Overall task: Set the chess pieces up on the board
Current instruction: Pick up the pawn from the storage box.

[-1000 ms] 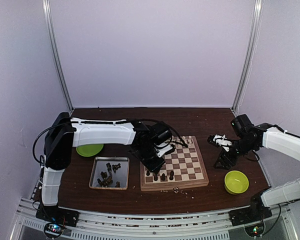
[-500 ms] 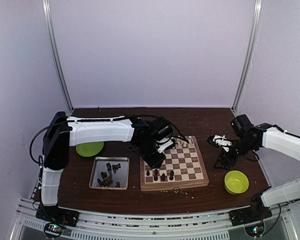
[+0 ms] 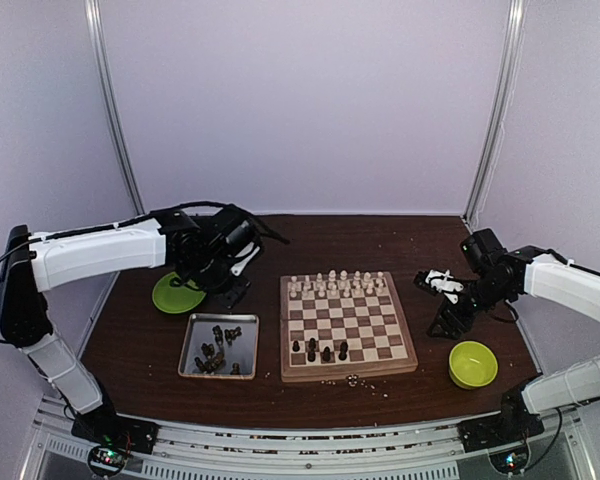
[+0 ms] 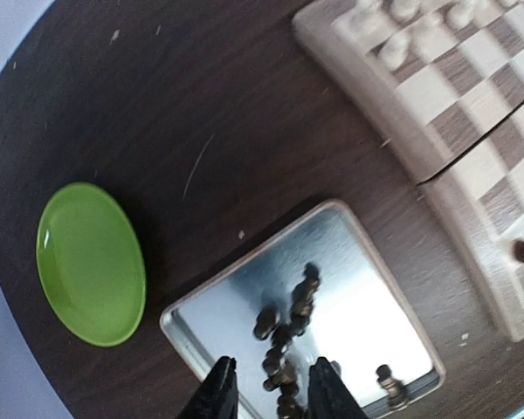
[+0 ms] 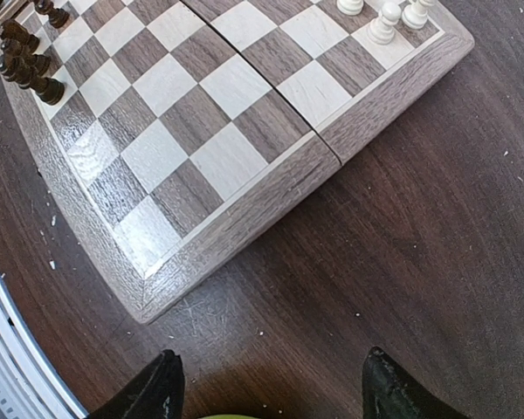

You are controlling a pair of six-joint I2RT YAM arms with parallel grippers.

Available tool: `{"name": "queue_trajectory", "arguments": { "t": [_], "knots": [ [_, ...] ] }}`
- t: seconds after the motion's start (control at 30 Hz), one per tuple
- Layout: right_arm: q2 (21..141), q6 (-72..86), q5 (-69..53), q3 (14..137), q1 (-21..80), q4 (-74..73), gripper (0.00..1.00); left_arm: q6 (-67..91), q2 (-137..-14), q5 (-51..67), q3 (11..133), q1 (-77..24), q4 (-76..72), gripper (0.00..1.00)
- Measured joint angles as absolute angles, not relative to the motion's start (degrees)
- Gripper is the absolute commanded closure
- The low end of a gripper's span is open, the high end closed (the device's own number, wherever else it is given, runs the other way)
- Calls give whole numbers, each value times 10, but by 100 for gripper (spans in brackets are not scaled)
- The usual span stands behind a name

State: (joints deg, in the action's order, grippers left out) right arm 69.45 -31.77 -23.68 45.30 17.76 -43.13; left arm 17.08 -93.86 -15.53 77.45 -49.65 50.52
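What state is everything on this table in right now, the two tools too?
left tool: slightly open, empty, facing the tray
right tool: wide open, empty
board: unfolded flat
dark chess pieces: few standing on board, rest loose in tray
pale pieces: standing in two far rows
green plate: empty
green bowl: looks empty

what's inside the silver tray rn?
Dark chess pieces, loosely clustered, lie in the silver tray; the rest is bare metal. In the wrist view the left gripper covers part of its near edge.
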Motion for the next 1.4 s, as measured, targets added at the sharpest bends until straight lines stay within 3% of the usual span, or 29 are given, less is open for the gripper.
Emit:
{"name": "queue_trajectory", "arguments": {
  "t": [0.13,0.3,0.53,1.03,1.23,1.4],
  "knots": [
    [698,-318,-235,454,178,-431,30,186,-911,-156,681,-453,495,61],
    [712,-317,-231,454,178,-431,30,192,-882,-134,622,-430,466,68],
    [721,-317,-227,454,178,-431,30,145,-898,-76,628,-426,419,68],
    [721,-318,-222,455,178,-431,30,79,-1022,-51,717,-426,466,68],
    [721,-317,-222,455,178,-431,30,71,-1025,-51,719,-431,490,77],
    [721,-317,-222,455,178,-431,30,69,-1042,-53,719,-440,506,78]
  ]
}}
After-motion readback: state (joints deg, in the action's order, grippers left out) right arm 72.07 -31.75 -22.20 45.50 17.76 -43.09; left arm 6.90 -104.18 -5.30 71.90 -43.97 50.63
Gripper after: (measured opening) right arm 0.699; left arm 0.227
